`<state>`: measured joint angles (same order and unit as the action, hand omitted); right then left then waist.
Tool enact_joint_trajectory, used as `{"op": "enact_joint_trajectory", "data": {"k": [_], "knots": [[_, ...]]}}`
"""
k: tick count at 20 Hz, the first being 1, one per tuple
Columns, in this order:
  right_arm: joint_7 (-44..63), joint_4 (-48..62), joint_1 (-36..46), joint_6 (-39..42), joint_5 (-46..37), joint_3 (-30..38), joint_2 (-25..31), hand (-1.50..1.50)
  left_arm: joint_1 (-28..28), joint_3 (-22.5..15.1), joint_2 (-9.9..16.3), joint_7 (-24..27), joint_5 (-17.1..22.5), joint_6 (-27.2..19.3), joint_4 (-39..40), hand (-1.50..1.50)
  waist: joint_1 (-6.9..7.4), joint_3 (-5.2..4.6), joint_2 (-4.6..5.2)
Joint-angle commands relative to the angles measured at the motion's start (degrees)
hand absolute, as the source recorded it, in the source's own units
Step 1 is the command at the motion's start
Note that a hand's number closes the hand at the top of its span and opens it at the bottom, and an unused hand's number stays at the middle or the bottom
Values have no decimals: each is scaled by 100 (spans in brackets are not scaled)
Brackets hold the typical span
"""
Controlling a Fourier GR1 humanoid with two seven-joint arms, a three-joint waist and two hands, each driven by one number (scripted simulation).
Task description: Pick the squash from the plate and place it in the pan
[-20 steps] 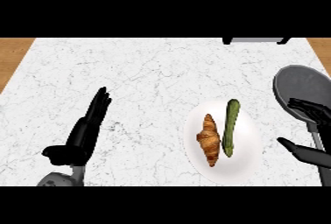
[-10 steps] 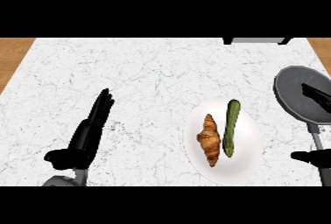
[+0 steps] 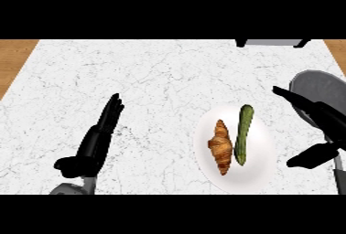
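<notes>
- Squash (image 3: 242, 134): long, green, lies on white plate (image 3: 260, 176), right half, beside croissant (image 3: 220, 146), w/ a small gap between.
- Plate sits on marble desk (image 3: 162, 77), centre-right.
- Pan (image 3: 323, 91): grey, at desk's right edge, handle runs toward lower edge.
- Right hand (image 3: 321, 116): over pan's left rim, fingers straight and spread from thumb, pointing up-left, holds nothing; apart from squash.
- Left hand (image 3: 100, 135): at left, fingers straight, pressed together, resting over desk.

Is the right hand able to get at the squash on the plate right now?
Probably yes: the open right hand is beside the plate, nothing lies between it and the squash, and the croissant is on the far side.
</notes>
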<state>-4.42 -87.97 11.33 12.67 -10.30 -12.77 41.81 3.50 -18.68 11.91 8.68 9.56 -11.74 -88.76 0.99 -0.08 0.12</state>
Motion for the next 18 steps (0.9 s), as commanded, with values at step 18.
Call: {"op": "enact_joint_trajectory", "data": {"k": [18], "knots": [[943, 442, 64, 595, -2545, -622, -1396, -150, 69, 545, -399, -211, -336, 369, 67, 0, -110, 8, -15]]}}
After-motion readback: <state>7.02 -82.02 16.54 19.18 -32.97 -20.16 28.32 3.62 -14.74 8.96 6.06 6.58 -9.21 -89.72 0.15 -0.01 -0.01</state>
